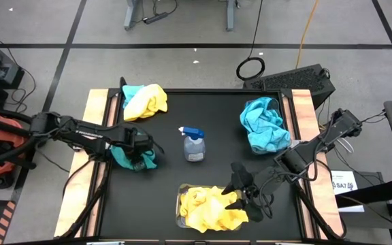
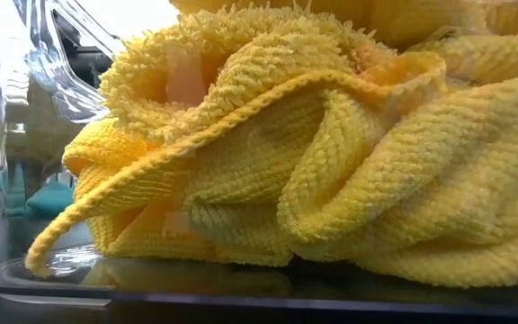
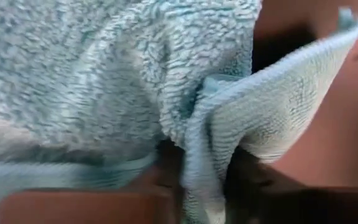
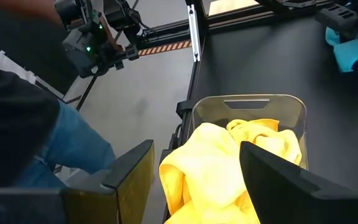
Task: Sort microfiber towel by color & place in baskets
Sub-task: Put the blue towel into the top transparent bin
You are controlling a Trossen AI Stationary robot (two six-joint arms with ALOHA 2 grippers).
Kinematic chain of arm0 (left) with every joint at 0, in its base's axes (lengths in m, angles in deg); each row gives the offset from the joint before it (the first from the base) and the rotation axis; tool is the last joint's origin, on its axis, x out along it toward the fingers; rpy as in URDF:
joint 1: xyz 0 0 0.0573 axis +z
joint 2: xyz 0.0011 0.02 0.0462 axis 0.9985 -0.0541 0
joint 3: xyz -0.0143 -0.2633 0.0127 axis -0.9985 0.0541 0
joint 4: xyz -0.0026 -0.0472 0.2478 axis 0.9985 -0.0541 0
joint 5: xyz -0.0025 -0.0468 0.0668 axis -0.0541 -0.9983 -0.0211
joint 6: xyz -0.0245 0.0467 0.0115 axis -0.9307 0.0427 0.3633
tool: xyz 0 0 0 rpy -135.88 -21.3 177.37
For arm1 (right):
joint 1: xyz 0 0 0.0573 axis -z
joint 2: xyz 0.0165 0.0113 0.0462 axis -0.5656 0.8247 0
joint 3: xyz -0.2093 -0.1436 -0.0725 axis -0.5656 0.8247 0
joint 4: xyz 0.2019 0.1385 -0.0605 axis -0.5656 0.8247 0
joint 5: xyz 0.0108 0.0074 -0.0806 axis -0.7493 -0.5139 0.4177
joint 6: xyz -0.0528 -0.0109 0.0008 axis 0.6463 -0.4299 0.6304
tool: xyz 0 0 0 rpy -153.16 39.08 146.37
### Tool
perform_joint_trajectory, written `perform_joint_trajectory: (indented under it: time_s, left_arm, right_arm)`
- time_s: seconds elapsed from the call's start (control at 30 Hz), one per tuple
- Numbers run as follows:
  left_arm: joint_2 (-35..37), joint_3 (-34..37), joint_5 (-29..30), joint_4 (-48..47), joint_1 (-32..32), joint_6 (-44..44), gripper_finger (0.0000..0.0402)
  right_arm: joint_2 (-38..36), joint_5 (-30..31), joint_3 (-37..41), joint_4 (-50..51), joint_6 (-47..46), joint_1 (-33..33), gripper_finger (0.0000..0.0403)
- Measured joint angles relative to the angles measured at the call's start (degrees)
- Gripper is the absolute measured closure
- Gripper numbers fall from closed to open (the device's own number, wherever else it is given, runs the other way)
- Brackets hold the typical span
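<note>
My left gripper (image 1: 141, 151) is at the black mat's left edge, shut on a teal-blue microfiber towel (image 1: 126, 160), which fills the left wrist view (image 3: 104, 81). My right gripper (image 1: 240, 185) is open beside a clear basket (image 1: 180, 197) at the near edge. The basket holds bunched yellow towels (image 1: 209, 207). In the right wrist view the open gripper (image 4: 197, 180) is over the yellow towels (image 4: 210, 162) in the basket (image 4: 250, 99). The same yellow heap (image 2: 313, 153) fills the low view. A teal heap (image 1: 264, 124) lies far right, and a yellow-and-teal bunch (image 1: 145, 101) far left. My left gripper pinches a fold of the teal towel (image 3: 207, 143) between its two fingers (image 3: 247, 183). More than one layer runs between them. The rest of the towel is bunched in front of the fingers and beneath the gripper at the mat's left edge.
A clear spray bottle with a blue trigger (image 1: 194, 144) stands mid-table between the two arms. Wooden strips (image 1: 94, 122) border the mat left and right. A person's leg in jeans (image 4: 67, 149) shows beyond the near edge in the right wrist view.
</note>
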Motion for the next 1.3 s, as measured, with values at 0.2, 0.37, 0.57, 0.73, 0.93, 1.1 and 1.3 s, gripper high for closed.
perform_joint_trajectory:
  time_s: [0.2,0.37,0.57,0.73,0.93,1.1,1.3]
  left_arm:
    - [0.5,-0.2,-6.2,-0.2,0.0,1.1,0.0386]
    - [4.7,-5.0,-6.8,-3.0,-0.7,0.9,0.0394]
    - [11.1,-15.9,-2.8,-10.2,-1.0,-0.5,0.0396]
    - [14.1,-27.7,1.1,-15.4,-1.1,-0.6,0.0396]
    - [14.8,-40.9,2.5,-15.8,-3.7,-0.6,0.0396]
    - [13.8,-49.1,4.5,-15.6,-6.7,-0.5,0.0396]
    - [12.2,-54.7,5.9,-9.3,-10.2,0.7,0.0396]
  right_arm:
    - [0.0,0.0,0.0,0.0,0.9,0.0,0.0176]
    - [0.0,0.0,0.0,-0.4,1.3,0.0,0.0187]
    - [0.0,0.6,0.0,-2.2,3.6,0.8,0.0192]
    - [0.0,2.1,0.0,-5.9,8.1,2.6,0.0192]
    - [0.0,2.1,0.0,-13.5,14.8,5.8,0.0192]
    - [0.0,2.0,0.0,-20.7,21.6,8.1,0.0178]
    - [0.0,5.8,0.0,-29.1,29.5,10.6,0.0116]
